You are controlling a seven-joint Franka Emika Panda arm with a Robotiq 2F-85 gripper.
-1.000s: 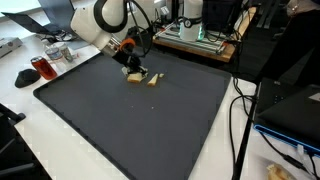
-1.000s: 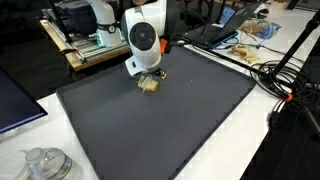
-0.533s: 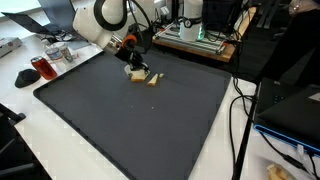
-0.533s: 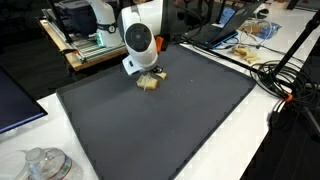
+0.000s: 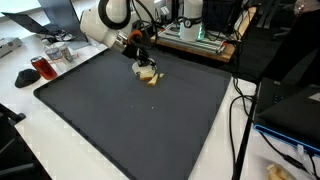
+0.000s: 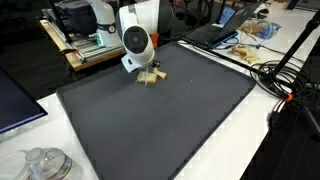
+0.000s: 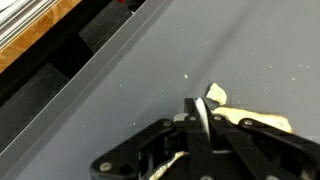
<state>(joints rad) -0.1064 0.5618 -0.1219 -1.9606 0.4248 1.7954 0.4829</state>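
A few small tan pieces (image 5: 149, 76) lie close together near the far edge of a dark grey mat (image 5: 130, 125). They also show in an exterior view (image 6: 151, 78) on the mat (image 6: 170, 125). My gripper (image 5: 140, 63) is right over them and points down, also seen in an exterior view (image 6: 147, 69). In the wrist view the gripper (image 7: 198, 106) has its fingers pressed together, with the tan pieces (image 7: 255, 122) just beyond the tips. I cannot tell whether the tips touch them.
A red can (image 5: 41, 68) and a black object (image 5: 26, 77) stand beside the mat. A wooden board with equipment (image 5: 195, 38) is behind it. Cables (image 5: 240, 115) run along one side. A plastic bottle (image 6: 45, 163), a laptop (image 6: 215, 35) and more cables (image 6: 285, 75) surround the mat.
My gripper has moved sideways along the mat's far edge, and the tan piece beneath it now lies against the other piece instead of apart from it.
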